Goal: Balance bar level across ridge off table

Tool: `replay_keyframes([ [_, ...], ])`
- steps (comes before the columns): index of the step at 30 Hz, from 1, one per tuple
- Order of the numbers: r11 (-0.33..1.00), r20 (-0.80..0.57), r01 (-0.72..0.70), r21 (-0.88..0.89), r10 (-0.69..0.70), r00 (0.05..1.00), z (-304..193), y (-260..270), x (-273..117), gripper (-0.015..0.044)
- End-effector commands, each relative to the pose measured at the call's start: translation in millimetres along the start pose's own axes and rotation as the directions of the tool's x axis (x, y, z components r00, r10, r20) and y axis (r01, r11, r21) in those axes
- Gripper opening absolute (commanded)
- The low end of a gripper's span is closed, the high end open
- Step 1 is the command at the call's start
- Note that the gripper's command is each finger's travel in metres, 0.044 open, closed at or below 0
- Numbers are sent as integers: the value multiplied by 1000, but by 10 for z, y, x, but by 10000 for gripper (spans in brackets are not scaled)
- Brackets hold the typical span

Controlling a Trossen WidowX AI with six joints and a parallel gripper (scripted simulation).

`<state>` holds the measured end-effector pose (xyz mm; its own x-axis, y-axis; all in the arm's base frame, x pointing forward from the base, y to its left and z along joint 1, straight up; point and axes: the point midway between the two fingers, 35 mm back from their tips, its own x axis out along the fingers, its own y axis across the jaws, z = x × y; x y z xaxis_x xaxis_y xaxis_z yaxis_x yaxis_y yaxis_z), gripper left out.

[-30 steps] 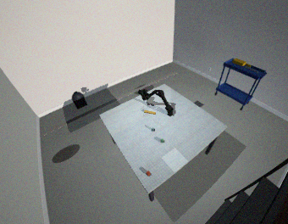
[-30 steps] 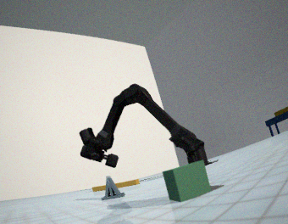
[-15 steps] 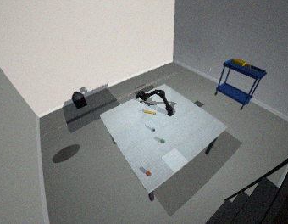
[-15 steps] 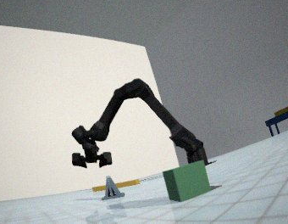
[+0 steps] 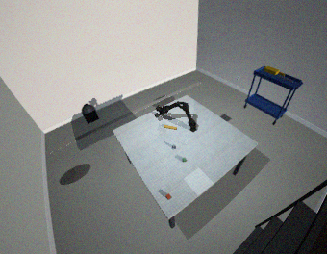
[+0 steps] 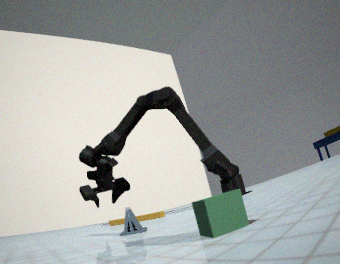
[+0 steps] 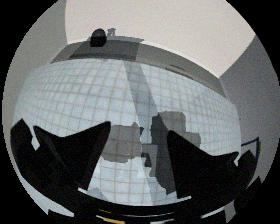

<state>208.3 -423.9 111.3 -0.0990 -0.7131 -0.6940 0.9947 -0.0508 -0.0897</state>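
The yellow bar lies flat on the table; a yellow strip of it shows at the bottom edge of the wrist view. The small grey-blue ridge stands on the table apart from the bar, with nothing on top. In the exterior view it stands in front of the bar and hides its middle. My gripper is open and empty, its fingers pointing down above the table, beyond the bar as seen in the top view.
A green block stands near the ridge. A red block lies near the table's front corner, close to a pale square patch. A blue cart with yellow things on top stands off the table.
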Motion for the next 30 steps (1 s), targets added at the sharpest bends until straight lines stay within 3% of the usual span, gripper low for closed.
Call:
replay_keyframes([
  [1,995,-78,-51,-84,44,996,-124,80,-136,315],
  [12,927,-362,-232,-294,116,925,-655,188,-598,315],
  [24,796,-649,-462,-391,117,752,-1187,124,-1277,315],
  [30,766,-701,-508,-393,108,705,-1283,90,-1436,315],
])
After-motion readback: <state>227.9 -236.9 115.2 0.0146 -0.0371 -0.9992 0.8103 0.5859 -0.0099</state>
